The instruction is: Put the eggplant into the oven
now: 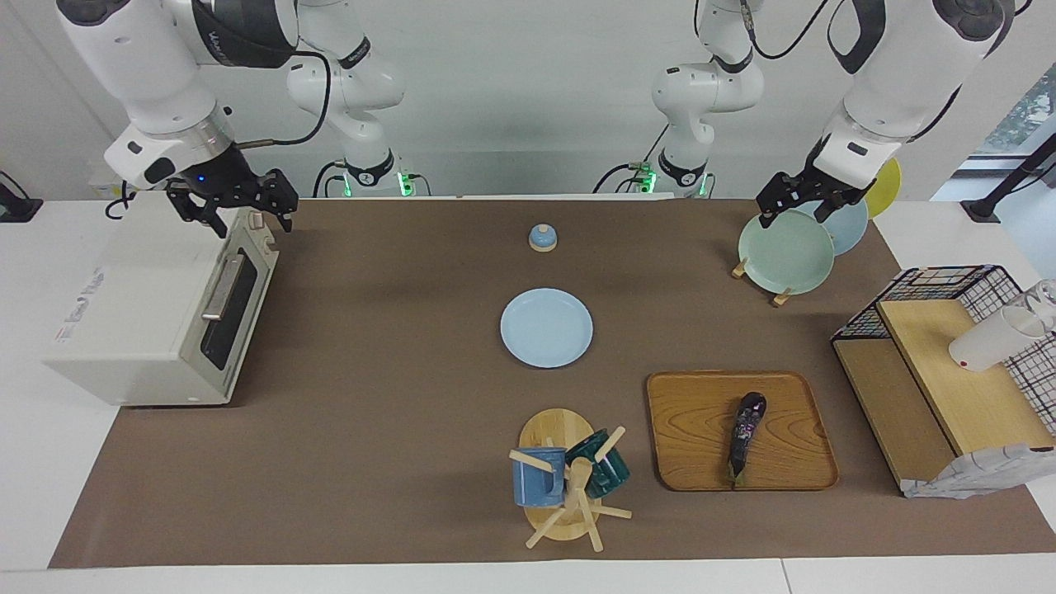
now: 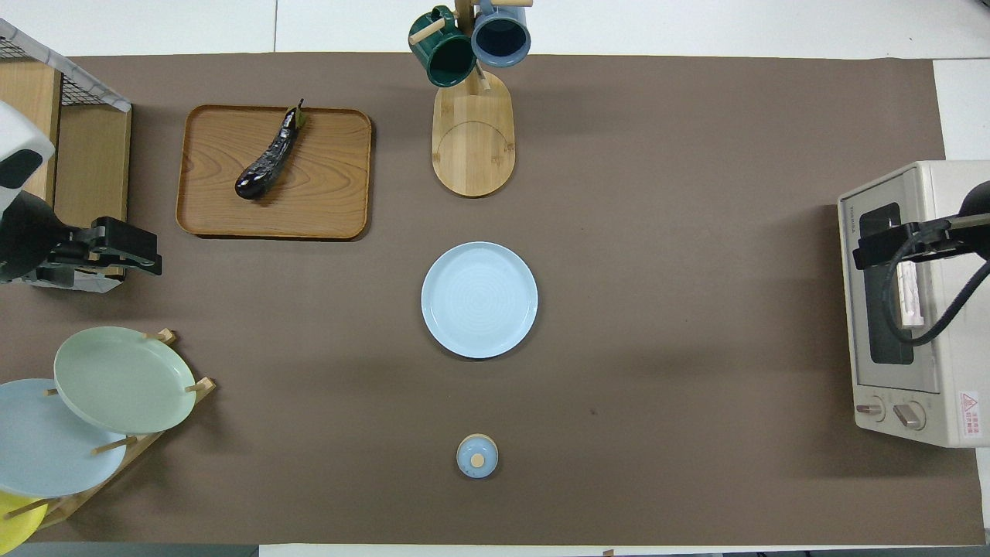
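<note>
The oven [image 1: 157, 318] sits at the facing view's left edge with its door shut, so nothing can go in yet; the wooden tray [image 1: 693, 437], lower right of centre in that view, carries the eggplant [image 1: 745, 435] lying loose on its boards, stem end away from the robots; the right gripper [image 1: 235, 205] hangs over the oven's top corner at upper left, fingers spread wide and empty; the left gripper [image 1: 799, 198] hovers over the plate rack [image 1: 784, 252] at upper right, likewise wide open and holding nothing; I'd judge the task barely begun; the next move calls for pulling down the oven door by its handle, or reaching for the eggplant.
</note>
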Controlling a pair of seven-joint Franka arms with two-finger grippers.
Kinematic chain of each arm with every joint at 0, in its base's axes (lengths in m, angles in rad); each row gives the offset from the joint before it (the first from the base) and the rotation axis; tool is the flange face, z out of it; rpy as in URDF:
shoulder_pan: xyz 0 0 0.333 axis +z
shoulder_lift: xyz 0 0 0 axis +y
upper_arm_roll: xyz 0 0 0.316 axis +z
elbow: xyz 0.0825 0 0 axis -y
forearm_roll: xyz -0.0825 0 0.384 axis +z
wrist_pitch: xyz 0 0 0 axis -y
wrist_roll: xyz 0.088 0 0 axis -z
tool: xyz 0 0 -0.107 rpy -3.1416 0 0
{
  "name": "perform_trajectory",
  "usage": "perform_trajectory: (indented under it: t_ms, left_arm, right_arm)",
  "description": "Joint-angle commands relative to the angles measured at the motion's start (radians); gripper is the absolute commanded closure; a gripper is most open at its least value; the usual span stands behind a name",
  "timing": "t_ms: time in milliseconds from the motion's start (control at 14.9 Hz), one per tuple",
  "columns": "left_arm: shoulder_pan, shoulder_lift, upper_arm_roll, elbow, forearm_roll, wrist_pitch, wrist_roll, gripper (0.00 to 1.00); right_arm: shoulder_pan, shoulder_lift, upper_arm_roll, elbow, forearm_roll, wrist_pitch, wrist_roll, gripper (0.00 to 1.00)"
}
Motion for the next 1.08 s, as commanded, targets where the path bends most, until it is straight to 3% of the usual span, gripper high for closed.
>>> perform_trajectory:
  t_ms: [0,404,673,807,942,1009]
  left_arm:
    - [0.016,0.01,-0.014,0.015,0.018,0.004,-0.003,0.0]
    - [0.018,0.002,-0.014,0.012,0.015,0.018,-0.014,0.0]
    - [0.021,0.013,-0.014,0.01,0.013,0.102,-0.043,0.0]
    - [0.016,0.046,-0.014,0.021,-0.007,0.115,-0.041,0.0]
    - [0.01,0.13,-0.015,0.065,-0.001,0.145,-0.032,0.0]
    - [0.007,0.207,-0.02,0.114,0.001,0.156,-0.031,0.0]
  right_arm:
    - [-0.008,-0.004,0.006,0.004,0.022,-0.011,0.013,0.0]
    - [-0.008,-0.004,0.006,0.002,0.019,-0.013,0.013,0.0]
    - [-0.015,-0.009,0.004,-0.005,0.018,-0.003,0.011,0.0]
    - [-0.018,-0.009,0.004,-0.007,0.018,-0.002,0.004,0.0]
    - [-0.02,-0.01,0.003,-0.016,0.018,0.004,-0.024,0.0]
    - [-0.018,-0.012,0.003,-0.028,0.018,0.036,-0.07,0.26]
